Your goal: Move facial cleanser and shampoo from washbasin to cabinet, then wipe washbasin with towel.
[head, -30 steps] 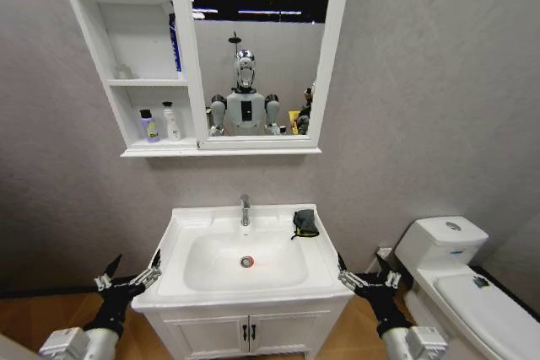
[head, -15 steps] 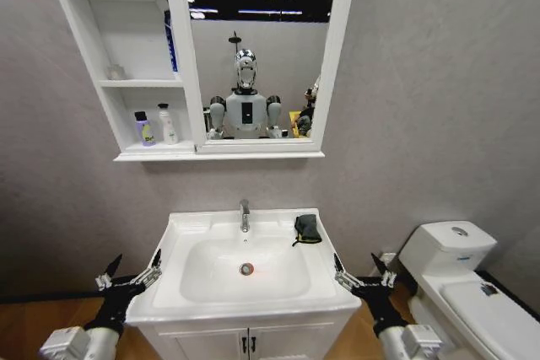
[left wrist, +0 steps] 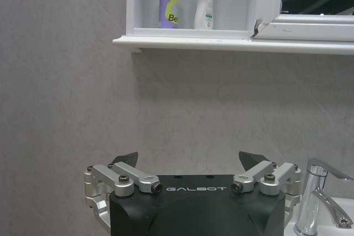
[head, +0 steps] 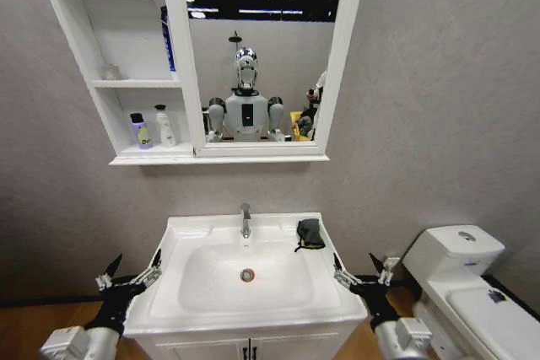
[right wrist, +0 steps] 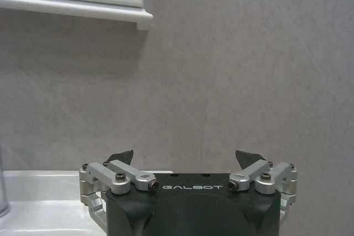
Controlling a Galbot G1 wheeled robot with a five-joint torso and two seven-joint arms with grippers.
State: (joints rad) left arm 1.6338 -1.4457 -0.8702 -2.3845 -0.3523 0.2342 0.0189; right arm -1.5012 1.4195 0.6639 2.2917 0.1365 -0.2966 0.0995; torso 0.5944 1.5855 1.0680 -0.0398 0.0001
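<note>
The white washbasin (head: 190,242) stands centre-low, with a chrome tap (head: 245,219) and a round drain (head: 247,275). A small dark towel (head: 310,233) lies on its back right rim. On the cabinet's (head: 141,156) bottom shelf stand a purple bottle (head: 138,131) and a white bottle (head: 164,126), seen again as the purple bottle (left wrist: 168,3) and white bottle (left wrist: 204,0) in the left wrist view. My left gripper (head: 130,275) hangs open left of the basin, empty. My right gripper (head: 363,273) hangs open right of it, empty. Both face the wall: left gripper (left wrist: 188,158), right gripper (right wrist: 185,156).
A white-framed mirror (head: 257,56) joins the cabinet and reflects the robot. A white toilet (head: 460,271) stands at the lower right, close to my right arm. The grey wall lies behind. The tap (left wrist: 318,192) shows at the edge of the left wrist view.
The whole head view has shifted: the cabinet, mirror and basin sit lower and larger in frame, so the camera has moved. Both grippers hold the same open pose.
</note>
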